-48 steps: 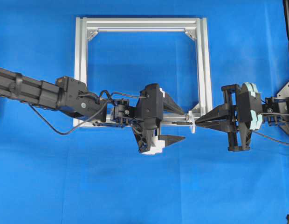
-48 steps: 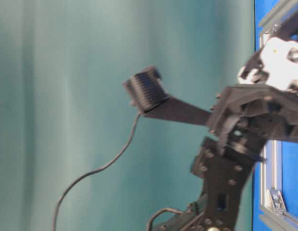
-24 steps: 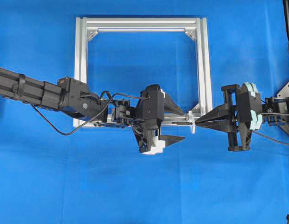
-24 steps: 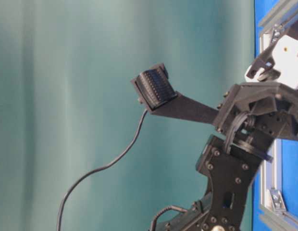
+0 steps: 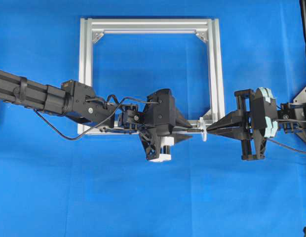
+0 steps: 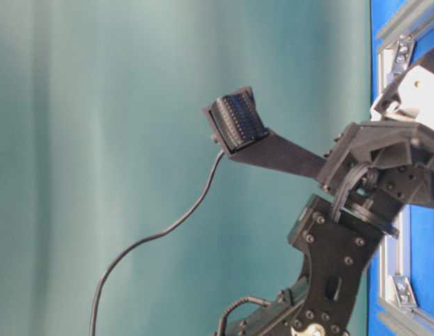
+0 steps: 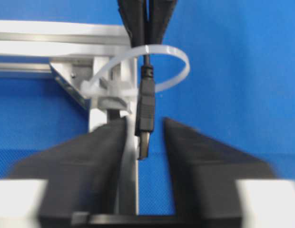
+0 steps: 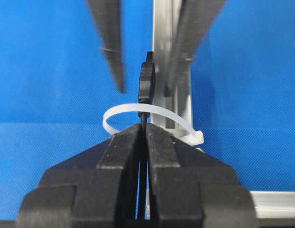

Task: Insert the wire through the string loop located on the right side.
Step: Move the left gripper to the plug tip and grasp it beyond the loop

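overhead: frame (image 5: 211, 121) lies flat on the blue cloth (image 5: 143, 197); both arms meet at its lower right corner, because the loop (image 5: 204, 129) is tied there.
overhead, right gripper (image 5: 208, 130): fingers pressed together to a point just at the loop, pinching the wire so its plug stays aimed through the ring.
overhead, left gripper (image 5: 191, 129): reaches along the lower rail toward the loop from the other side, placed to receive the plug; the wire itself is too thin to make out from up here.
table-level: only the left arm's wrist and its camera bracket (image 6: 238, 124) show against a green backdrop; loop, wire and both grippers' tips are out of sight, so nothing on the grip can be read.
left wrist, wire (image 7: 144, 107): plug already pokes through the loop (image 7: 178, 61) toward the lens, hanging between the left fingers (image 7: 97, 147).
left wrist, left gripper (image 7: 142, 142): fingers stand narrowly apart either side of the plug, a gap visible on each side; not gripping it, by my reading about to take it.
left wrist, right gripper (image 7: 146, 19): clamped on the wire behind the loop.
right wrist, right gripper (image 8: 142, 130): pads closed on the thin cable just short of the loop (image 8: 152, 116).
right wrist, plug (image 8: 147, 80): sits beyond the ring, beside the rail, between the blurred left fingers (image 8: 109, 38).
judgement: threading looks done; handover remains.
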Robot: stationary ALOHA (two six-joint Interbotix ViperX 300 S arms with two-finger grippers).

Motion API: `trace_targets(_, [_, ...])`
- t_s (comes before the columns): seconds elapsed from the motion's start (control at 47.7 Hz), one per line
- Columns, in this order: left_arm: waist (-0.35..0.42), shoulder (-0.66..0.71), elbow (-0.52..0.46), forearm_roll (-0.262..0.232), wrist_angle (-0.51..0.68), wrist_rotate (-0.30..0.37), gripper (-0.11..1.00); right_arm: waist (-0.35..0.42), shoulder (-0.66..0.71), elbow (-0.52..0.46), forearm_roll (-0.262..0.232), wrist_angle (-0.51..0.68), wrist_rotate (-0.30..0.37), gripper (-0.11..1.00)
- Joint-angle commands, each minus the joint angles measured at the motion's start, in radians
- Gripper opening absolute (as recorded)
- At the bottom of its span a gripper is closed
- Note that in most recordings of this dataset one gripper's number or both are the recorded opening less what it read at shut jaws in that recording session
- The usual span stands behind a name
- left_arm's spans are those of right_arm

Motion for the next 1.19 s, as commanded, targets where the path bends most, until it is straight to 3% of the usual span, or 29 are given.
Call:
trace_targets(0.0, [0.005, -0.02, -0.021, 0.002, -0.005, 0.002, 0.16, -0.002, -0.008, -0.015, 0.0, -0.003, 0.0, -0.03])
trace_targets(0.063, [0.005, -0.02, -0.021, 0.002, -0.006, 0.002, 0.07, 0.0, -0.008, -0.015, 0.0, -0.003, 0.0, -0.03])
trace_targets(0.733, [0.005, -0.023, -0.015, 0.005, -0.012, 0.002, 0.07, -0.002, -0.008, -0.02, -0.008, 0.017, -0.006, 0.0])
trace_targets(0.859, [0.005, -0.023, -0.014, 0.005, -0.014, 0.002, 0.07, 0.0, -0.008, -0.02, -0.006, 0.026, -0.006, 0.22])
trace_targets(1.069, [0.005, -0.026, -0.011, 0.005, -0.012, 0.003, 0.07, -0.002, -0.008, -0.021, -0.003, 0.035, -0.006, 0.84])
trace_targets(1.132, [0.005, -0.028, -0.011, 0.006, -0.012, 0.002, 0.07, 0.0, -0.008, -0.021, -0.003, 0.038, -0.006, 0.95])
trace_targets(1.174, [0.005, -0.028, -0.011, 0.005, -0.012, 0.002, 0.07, -0.002, -0.008, -0.021, -0.003, 0.04, -0.006, 0.96])
